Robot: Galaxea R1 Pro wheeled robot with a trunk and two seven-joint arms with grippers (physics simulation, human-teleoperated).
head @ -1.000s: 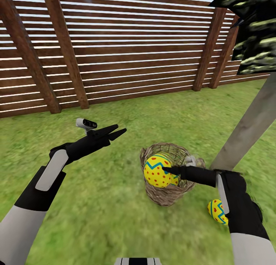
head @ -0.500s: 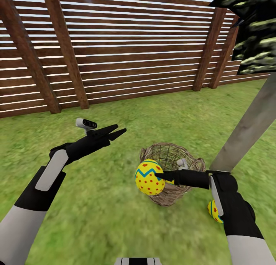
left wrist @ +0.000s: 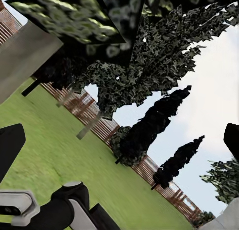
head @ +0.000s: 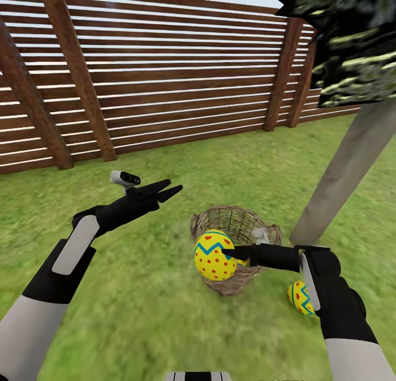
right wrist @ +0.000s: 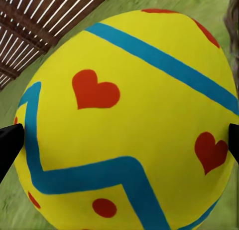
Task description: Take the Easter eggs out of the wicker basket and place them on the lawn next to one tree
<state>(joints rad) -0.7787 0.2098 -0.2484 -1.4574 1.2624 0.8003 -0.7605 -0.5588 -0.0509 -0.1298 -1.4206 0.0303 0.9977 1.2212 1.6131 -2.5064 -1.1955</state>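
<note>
My right gripper (head: pixel 224 254) is shut on a yellow Easter egg (head: pixel 214 255) with a blue zigzag and red marks, held just off the near-left rim of the wicker basket (head: pixel 220 212). In the right wrist view that egg (right wrist: pixel 124 120) sits between the two dark fingertips (right wrist: pixel 10 146). The held egg and my arm hide part of the basket's inside. Another egg (head: pixel 300 297) lies on the lawn (head: pixel 154 315) right of the basket, near the foot of the tree's pale trunk (head: pixel 344 177). My left gripper (head: pixel 168 189) hovers open and empty over the grass, left of the basket.
A brown slatted wooden fence (head: pixel 165 78) closes off the far side of the grass. The tree's dark leaf canopy (head: pixel 346 39) hangs at the upper right. The left wrist view looks across grass to slim dark trees (left wrist: pixel 149 125) along the fence.
My right gripper moved the egg slightly toward the basket's near-left rim. The head camera then shifted, sliding fence, basket and tree leftward in the picture. The left arm stayed put.
</note>
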